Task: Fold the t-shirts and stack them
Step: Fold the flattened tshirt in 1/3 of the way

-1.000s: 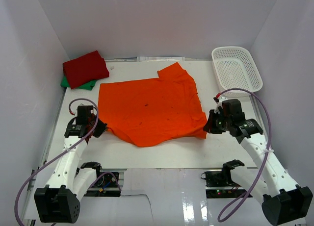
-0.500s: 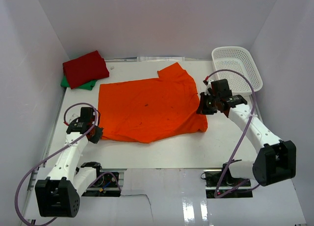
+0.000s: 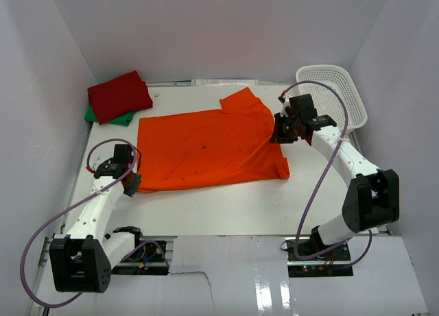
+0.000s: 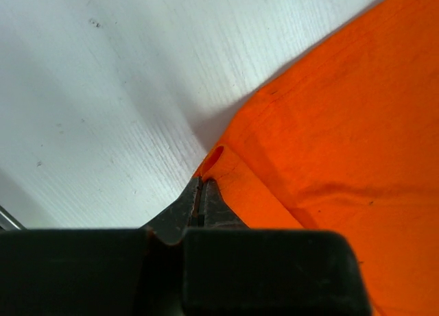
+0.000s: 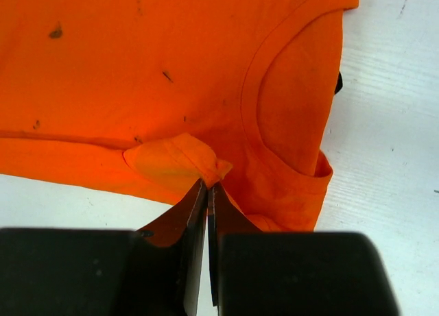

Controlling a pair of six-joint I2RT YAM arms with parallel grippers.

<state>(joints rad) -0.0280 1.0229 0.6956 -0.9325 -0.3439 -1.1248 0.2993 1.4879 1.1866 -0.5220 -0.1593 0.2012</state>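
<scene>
The bright orange cloth t-shirt point(image 3: 206, 148) lies spread on the white desk point(image 3: 226, 206), its long axis left-right and its neckline to the right. The left claw point(image 3: 130, 186) is clamped on its near-left corner, and the right claw point(image 3: 278, 134) on a pinch beside the collar. White desk shows along the near hem.

The orange t-shirt point(image 3: 206, 148) lies spread wide and nearly flat in the middle, bright and plain save for a few small dark specks. One short sleeve juts out at its far right corner, its round collar lies by the right edge beside a small peak of gathered cloth, and its near left corner curls up in a little loop. At the far left, the red t-shirt point(image 3: 119, 95) sits folded into a slanted rectangle on top of the folded green t-shirt point(image 3: 96, 116), of which only the near edge shows.
</scene>
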